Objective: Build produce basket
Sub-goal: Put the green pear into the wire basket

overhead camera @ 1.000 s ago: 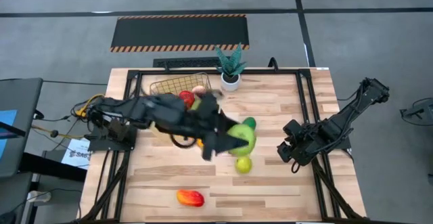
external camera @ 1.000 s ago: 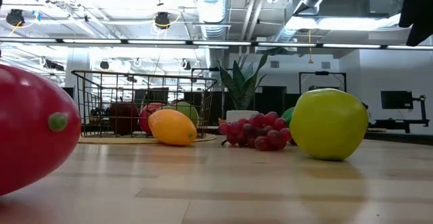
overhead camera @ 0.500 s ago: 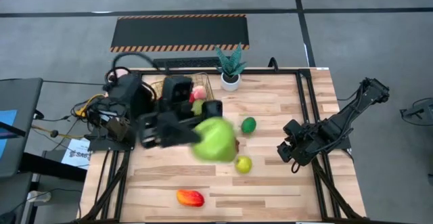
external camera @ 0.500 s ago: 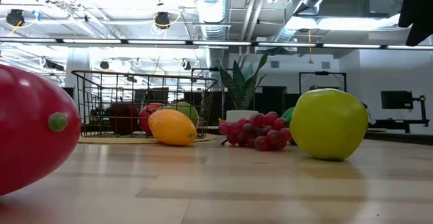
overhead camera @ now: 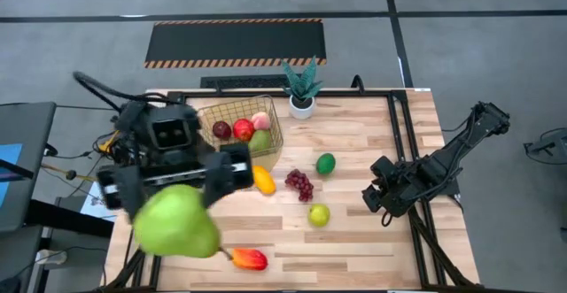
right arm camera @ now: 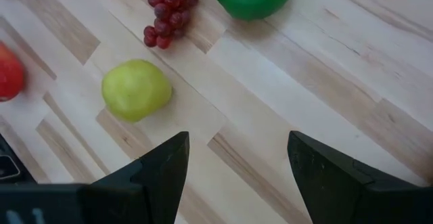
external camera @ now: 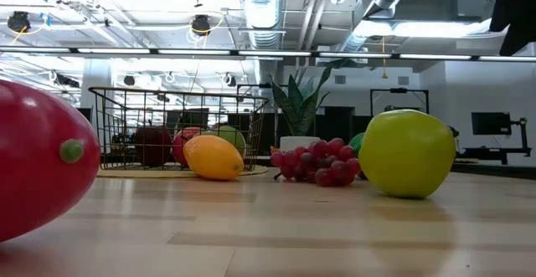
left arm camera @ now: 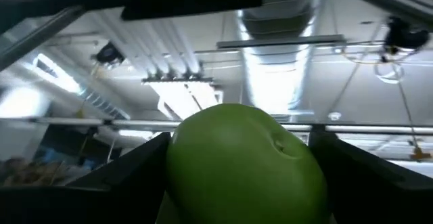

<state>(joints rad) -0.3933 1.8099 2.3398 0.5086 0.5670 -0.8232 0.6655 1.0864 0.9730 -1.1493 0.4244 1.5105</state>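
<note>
My left gripper [overhead camera: 175, 203] is raised high over the table's near left corner and shut on a big green pear [overhead camera: 175, 224], which fills the left wrist view [left arm camera: 243, 163]. The gold wire basket [overhead camera: 213, 113] stands at the far left and holds several fruits. On the table lie a yellow-orange mango [overhead camera: 263, 181], purple grapes [overhead camera: 299, 184], a green lime [overhead camera: 326, 163], a yellow-green apple [overhead camera: 319, 214] and a red-orange mango [overhead camera: 249, 258]. My right gripper [right arm camera: 237, 160] waits open at the table's right edge. My left gripper pinches the green pear by its two opposite sides [left arm camera: 174, 166] between its two fingers [left arm camera: 118, 180]. The fingers point upward, toward the ceiling. The pear is lifted far clear of the table.
A spiky potted plant [overhead camera: 301, 88] stands at the far edge, right of the basket. In the low view the red-orange mango [external camera: 33, 168] is nearest, with the basket [external camera: 176, 114], the grapes [external camera: 318, 161] and the yellow-green apple [external camera: 408, 153] behind.
My left gripper has risen from the table's middle, by the grapes and lime, and swung toward the near left corner, tipping until its fingers point up. The green pear has gone with it, lifted clear of the table.
</note>
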